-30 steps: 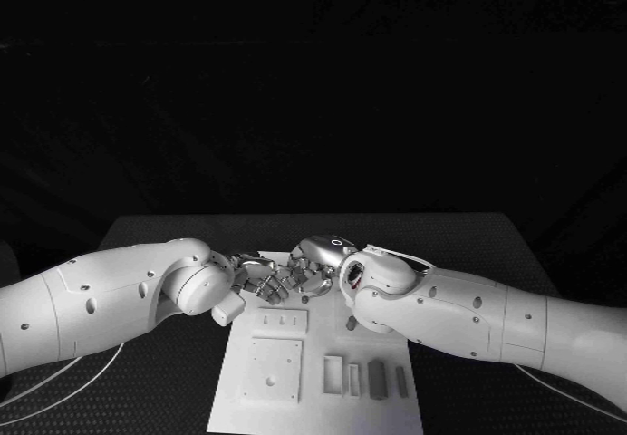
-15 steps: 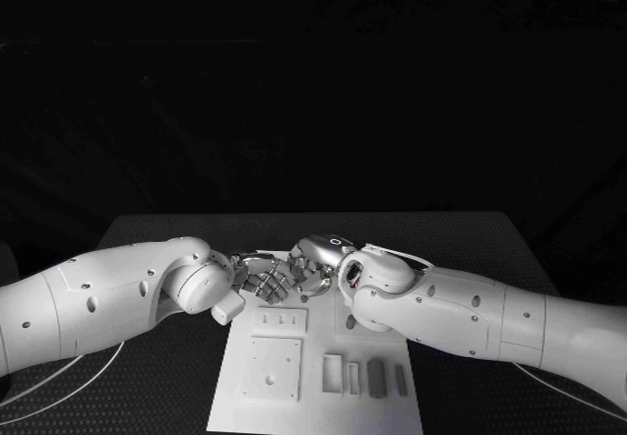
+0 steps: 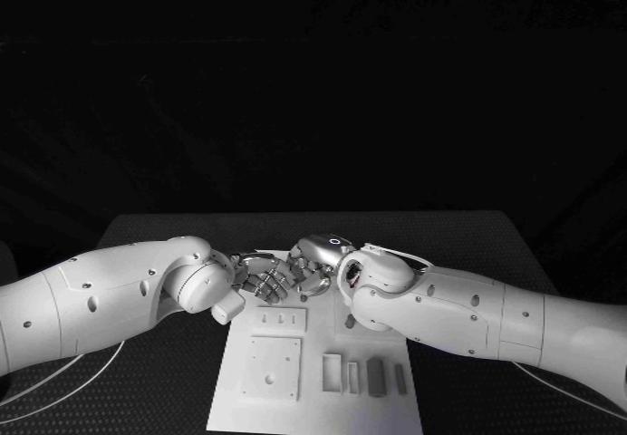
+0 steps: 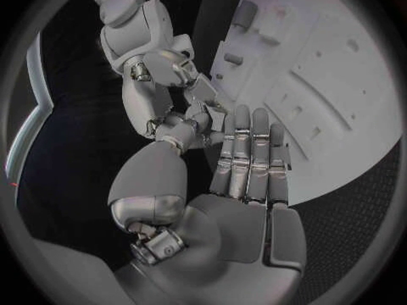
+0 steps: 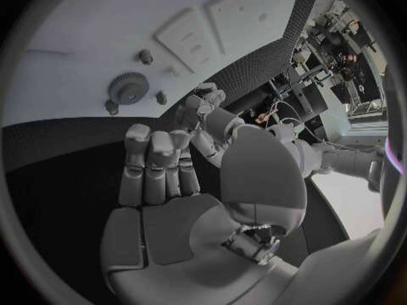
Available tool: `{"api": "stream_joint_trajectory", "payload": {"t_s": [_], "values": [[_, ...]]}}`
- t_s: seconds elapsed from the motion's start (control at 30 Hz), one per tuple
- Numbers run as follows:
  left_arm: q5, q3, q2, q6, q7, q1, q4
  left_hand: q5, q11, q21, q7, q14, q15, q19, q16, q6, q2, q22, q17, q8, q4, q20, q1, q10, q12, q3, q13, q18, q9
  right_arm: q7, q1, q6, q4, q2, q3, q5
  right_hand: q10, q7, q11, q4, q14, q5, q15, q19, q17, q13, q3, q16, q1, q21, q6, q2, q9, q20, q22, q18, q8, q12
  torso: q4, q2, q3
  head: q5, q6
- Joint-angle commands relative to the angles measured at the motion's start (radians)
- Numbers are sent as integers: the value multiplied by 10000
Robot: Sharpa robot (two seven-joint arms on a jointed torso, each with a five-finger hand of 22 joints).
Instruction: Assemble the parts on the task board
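The white task board (image 3: 313, 399) lies in the middle of the black table. Both hands hover over its far end, facing each other. My left hand (image 3: 265, 282) keeps its fingers straight and side by side (image 4: 250, 156). Its thumb (image 4: 173, 139) reaches up to the right hand's fingertips (image 4: 207, 102). My right hand (image 3: 313, 265) holds its fingers curled (image 5: 157, 156), thumb (image 5: 203, 112) stretched out. I see no part between them. A grey gear (image 5: 129, 88) and small pegs (image 5: 146, 56) sit on the board beyond the right hand.
On the near half of the board there are a square plate (image 3: 272, 367), a small holed plate (image 3: 280, 319), upright blocks (image 3: 333, 372) and a grey bar (image 3: 376, 378). Both forearms cross the table at either side of the board.
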Motion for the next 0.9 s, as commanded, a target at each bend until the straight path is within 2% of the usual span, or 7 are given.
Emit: {"api": "stream_joint_trajectory", "payload": {"t_s": [0.03, 0.13, 0.4, 0.57, 0.7, 0.77, 0.9], "values": [[-150, 2, 65, 100, -27, -3, 60, -198, -67, 42, 5, 12, -18, 12, 44, 65, 16, 2, 16, -27, 18, -24, 61, 42, 70, 92, 13, -152, 14, 107, 8, 20, 60, 36, 16, -103, 45, 416, 5, 6, 76, -9, -25, 53, -15, -15, 54, 30, -20, 57, 610, 54, 518, 2, -16, 135, 167, -67, 4, 1, 1, -2, -11], [-200, 2, 74, 116, -21, -3, 47, -325, -75, 49, -4, 26, -25, 20, 55, 85, 111, -2, 18, -23, 28, -30, 130, 53, 81, 139, 16, -152, 25, 105, 8, 28, 63, 38, 16, -106, 48, 416, 5, 5, 79, -8, -25, 55, -16, -15, 56, 29, -23, 58, 611, 54, 518, 2, -16, 135, 166, -67, 3, -4, -2, -6, -11], [-202, 2, 87, 110, -3, -5, 29, -853, -126, 54, -64, 83, -50, 21, 97, 195, 650, -23, 27, 5, 70, -35, 396, 144, 134, 274, 35, -152, 56, 92, 8, 75, 62, 32, 16, -108, 52, 415, 4, 0, 83, -2, -26, 59, -18, -16, 62, 28, -28, 59, 614, 53, 519, 2, -18, 135, 164, -70, 6, -3, 0, -4, -20], [-233, 1, 93, 77, 2, -7, 9, -913, -147, 47, -98, 83, -52, -7, 101, 241, 850, -28, 26, 12, 39, -27, 525, 182, 146, 325, 37, -152, 59, 70, 8, 131, 44, 27, 16, -112, 55, 415, 4, -3, 86, 1, -26, 61, -19, -17, 65, 27, -32, 60, 616, 52, 520, 3, -20, 135, 163, -71, 6, -7, 1, -11, -39], [-360, 1, 95, -69, 71, -9, -15, -980, -196, 58, -168, 127, -80, 3, 135, 364, 1231, -36, 37, 57, -45, -32, 830, 277, 174, 500, 44, -152, 85, 61, 6, 147, -7, 36, 14, -112, 57, 415, 4, -5, 87, 5, -26, 62, -20, -17, 68, 25, -36, 60, 616, 50, 520, 3, -21, 135, 161, -73, -1, 1, -3, -8, -36], [-402, 1, 96, -134, 85, -10, -39, -1325, -219, 62, -195, 152, -100, 33, 145, 421, 1269, -56, 35, 72, -24, -34, 948, 329, 175, 634, 39, -152, 103, 62, 6, 130, -7, 32, 12, -105, 57, 416, 4, -5, 88, 7, -25, 62, -21, -17, 68, 24, -40, 61, 616, 48, 520, 4, -22, 135, 160, -74, 1, -1, 0, -3, -34], [-403, 1, 90, -282, 115, -11, -73, -1396, -245, 62, -237, 193, -122, 36, 163, 500, 1329, -68, 37, 105, 2, -35, 1015, 395, 187, 735, 39, -152, 128, 79, 6, 98, -2, 21, 11, -16, 58, 418, 6, -5, 89, 13, -25, 63, -24, -18, 66, 20, -59, 60, 614, 37, 520, 6, -24, 135, 156, -78, 6, -4, 1, 4, -43]]}}
